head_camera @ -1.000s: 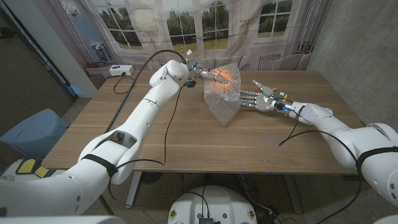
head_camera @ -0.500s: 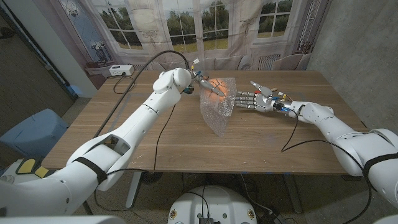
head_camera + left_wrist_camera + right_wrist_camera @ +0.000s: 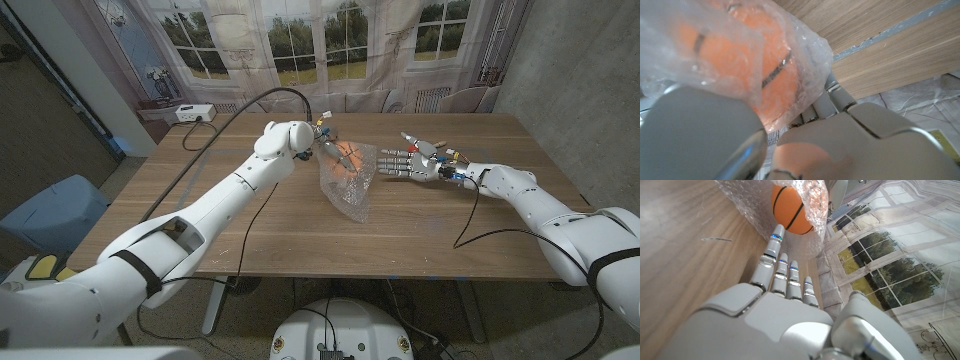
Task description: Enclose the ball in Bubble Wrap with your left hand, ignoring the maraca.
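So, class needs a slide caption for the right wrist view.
Right hand, open, fingers reaching toward the orange ball half-covered by Bubble Wrap on the wooden table.

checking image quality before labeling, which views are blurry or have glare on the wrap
Left wrist view: the left hand is a soft, out-of-focus mass up close, and the ball is hazy through the Bubble Wrap. Right wrist view: ball sharp, wrap glints whitish. Head view: evenly lit and sharp, edges bowed by the wide lens.

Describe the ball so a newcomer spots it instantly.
On the wooden table, toward its far middle, lies a clear sheet of bubble wrap. The ball sits inside its upper end, between the left hand and right hand: small, orange, black-striped like a basketball.
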Robot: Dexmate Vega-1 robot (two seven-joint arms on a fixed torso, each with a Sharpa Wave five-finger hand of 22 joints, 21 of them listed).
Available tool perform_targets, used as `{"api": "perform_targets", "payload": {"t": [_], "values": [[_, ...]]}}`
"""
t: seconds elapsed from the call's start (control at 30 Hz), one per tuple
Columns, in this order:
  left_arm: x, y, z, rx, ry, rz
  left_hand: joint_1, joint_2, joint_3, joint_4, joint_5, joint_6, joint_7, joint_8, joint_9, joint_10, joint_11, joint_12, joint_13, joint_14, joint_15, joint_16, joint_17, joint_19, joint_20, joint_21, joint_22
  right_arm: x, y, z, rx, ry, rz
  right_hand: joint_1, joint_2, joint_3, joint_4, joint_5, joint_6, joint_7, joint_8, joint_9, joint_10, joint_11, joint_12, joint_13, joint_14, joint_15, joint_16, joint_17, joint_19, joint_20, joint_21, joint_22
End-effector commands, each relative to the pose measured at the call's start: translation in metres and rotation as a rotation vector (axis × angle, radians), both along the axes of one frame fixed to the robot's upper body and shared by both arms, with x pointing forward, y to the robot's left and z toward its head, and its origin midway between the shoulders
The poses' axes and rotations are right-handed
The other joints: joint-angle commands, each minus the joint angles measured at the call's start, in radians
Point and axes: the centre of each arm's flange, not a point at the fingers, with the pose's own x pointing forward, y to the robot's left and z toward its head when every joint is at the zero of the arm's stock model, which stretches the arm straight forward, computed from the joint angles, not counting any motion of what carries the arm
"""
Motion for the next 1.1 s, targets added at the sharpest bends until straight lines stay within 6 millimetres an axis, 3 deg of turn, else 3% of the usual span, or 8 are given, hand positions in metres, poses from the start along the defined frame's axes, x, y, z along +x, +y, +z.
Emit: {"api": "perform_targets", "payload": {"t": [0.03,0.4,0.57,0.7,0.77,0.9,0.93,1.1], "values": [[0.003,-0.005,-0.017,0.152,-0.013,0.056,0.471,0.465,0.191,-0.186,0.006,0.136,-0.044,0.002,0.002,0.064,-0.056,0.0,0.003,0.003,-0.004,-0.005,0.005,-0.006,-0.027,0.011,0.0,0.001,-0.002,-0.001,0.005,-0.016,-0.018,-0.002,0.003,0.008,0.004,0.007,-0.005,0.002,0.002,0.003,-0.005,0.001,0.003,0.005,-0.005,-0.003,0.0,0.002,-0.007,-0.005,-0.003,0.002],[-0.003,-0.018,-0.03,0.338,-0.128,0.112,0.469,0.459,0.189,-0.187,0.006,0.144,-0.054,-0.003,0.0,0.057,-0.061,-0.003,0.017,0.002,-0.006,-0.007,0.014,-0.035,-0.021,0.024,-0.005,-0.004,0.003,0.02,0.022,-0.176,-0.057,0.002,0.003,0.013,0.003,0.005,0.003,-0.005,0.007,0.003,0.0,0.001,0.012,0.006,-0.035,-0.004,0.0,0.002,-0.092,-0.013,-0.033,0.003],[-0.006,-0.023,-0.033,0.405,-0.175,0.121,0.482,0.444,0.172,-0.193,0.005,0.147,-0.06,-0.018,0.0,0.033,-0.063,0.007,0.057,-0.028,-0.009,-0.001,0.049,-0.096,0.001,0.038,-0.002,-0.004,0.005,0.025,0.026,-0.197,-0.05,0.004,0.004,0.015,0.002,0.005,0.002,-0.009,0.007,0.002,-0.003,0.0,0.012,0.006,-0.042,-0.004,-0.001,0.002,-0.104,-0.015,-0.035,0.003],[-0.01,-0.027,-0.034,0.463,-0.222,0.13,0.455,0.426,0.123,-0.172,0.003,0.016,-0.083,-0.12,0.005,-0.078,-0.061,-0.012,0.096,-0.152,-0.008,-0.014,0.123,-0.205,0.025,0.058,-0.011,-0.004,0.004,0.025,0.03,-0.198,-0.057,0.005,0.004,0.016,0.001,0.005,0.002,-0.011,0.007,0.002,-0.004,0.0,0.012,0.006,-0.044,-0.004,0.0,0.002,-0.107,-0.016,-0.035,0.003],[-0.012,-0.028,-0.033,0.48,-0.238,0.134,0.361,0.417,0.091,-0.137,0.003,-0.09,-0.099,-0.197,0.004,-0.192,-0.057,-0.066,0.064,-0.297,0.012,-0.094,0.108,-0.311,0.063,0.017,-0.025,-0.003,0.005,0.026,0.03,-0.197,-0.057,0.006,0.004,0.016,0.001,0.005,0.002,-0.011,0.007,0.002,-0.004,0.0,0.012,0.006,-0.044,-0.004,0.001,0.002,-0.106,-0.016,-0.034,0.003],[-0.015,-0.028,-0.031,0.504,-0.272,0.134,0.271,0.392,0.06,-0.124,0.009,-0.303,-0.12,-0.325,-0.004,-0.358,-0.021,-0.157,0.016,-0.569,0.077,-0.19,0.043,-0.506,0.138,-0.091,-0.033,-0.002,0.006,0.027,0.028,-0.202,-0.053,0.006,0.004,0.017,0.001,0.005,0.002,-0.012,0.006,0.002,-0.003,0.0,0.012,0.006,-0.043,-0.004,0.002,0.002,-0.106,-0.016,-0.033,0.003],[-0.015,-0.028,-0.031,0.512,-0.28,0.135,0.249,0.383,0.05,-0.122,0.01,-0.366,-0.115,-0.343,-0.006,-0.417,-0.016,-0.194,0.003,-0.655,0.105,-0.196,0.021,-0.559,0.169,-0.126,-0.033,-0.002,0.006,0.028,0.028,-0.203,-0.052,0.007,0.004,0.017,0.0,0.005,0.002,-0.012,0.006,0.002,-0.003,0.0,0.012,0.006,-0.043,-0.004,0.003,0.002,-0.106,-0.016,-0.032,0.003],[-0.019,-0.028,-0.03,0.537,-0.335,0.147,0.201,0.359,0.019,-0.124,0.024,-0.55,-0.115,-0.353,-0.014,-0.564,0.014,-0.275,-0.028,-0.876,0.185,-0.196,-0.049,-0.656,0.2,-0.21,-0.033,0.0,0.007,0.03,0.025,-0.205,-0.049,0.007,0.003,0.017,0.0,0.005,0.001,-0.013,0.006,0.002,-0.004,0.0,0.013,0.007,-0.042,-0.005,0.004,0.002,-0.106,-0.017,-0.031,0.004]]}}
